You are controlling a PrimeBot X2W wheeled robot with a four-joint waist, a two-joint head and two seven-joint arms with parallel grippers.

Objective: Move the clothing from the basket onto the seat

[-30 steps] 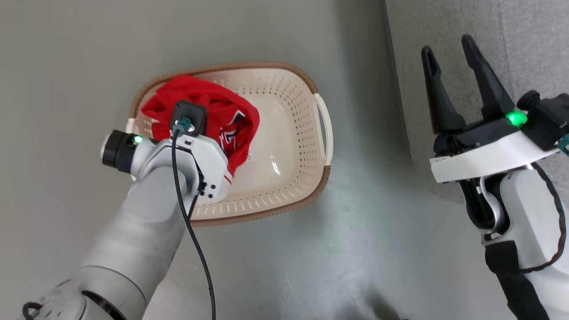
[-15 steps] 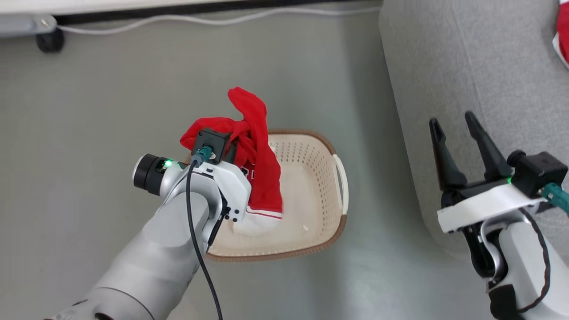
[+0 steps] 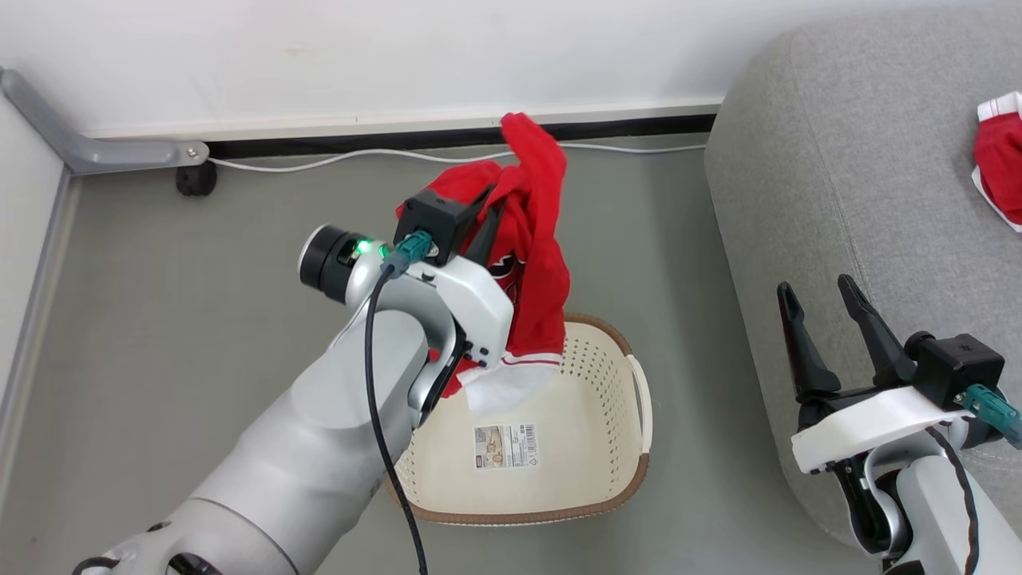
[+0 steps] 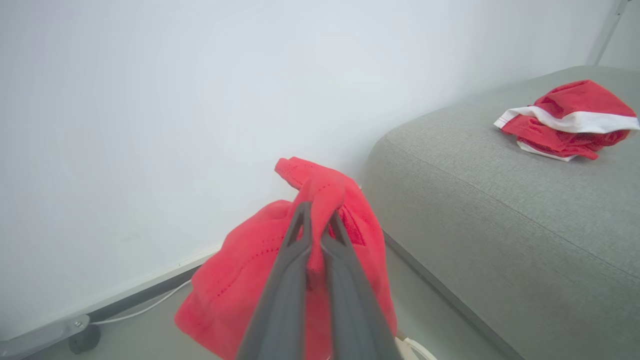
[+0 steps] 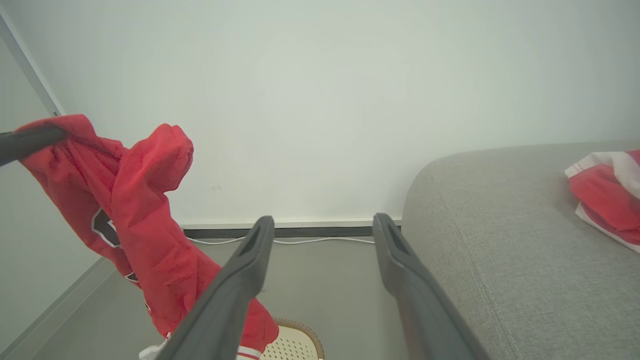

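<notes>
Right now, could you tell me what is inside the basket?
The basket shows a bare bottom with a label; the garment held by the left pincer, and that arm, hide its left side.

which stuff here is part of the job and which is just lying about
Job: red shirt hanging over the basket, sofa, red garment on the sofa.
Lying about: white cable by the wall, metal leg with black wheel.

The forearm [image 3: 319, 447] is a smooth silver-grey tube. A black cable [image 3: 383, 447] runs along it to a teal plug [image 3: 411, 243] on a black camera box [image 3: 435, 220]. A green light [image 3: 364, 246] glows on the wrist. The left claw [image 4: 316, 212] and right claw [image 3: 814, 286] each have two long, dark, tapering fingers, the right set on a white plate [image 3: 870, 423].
</notes>
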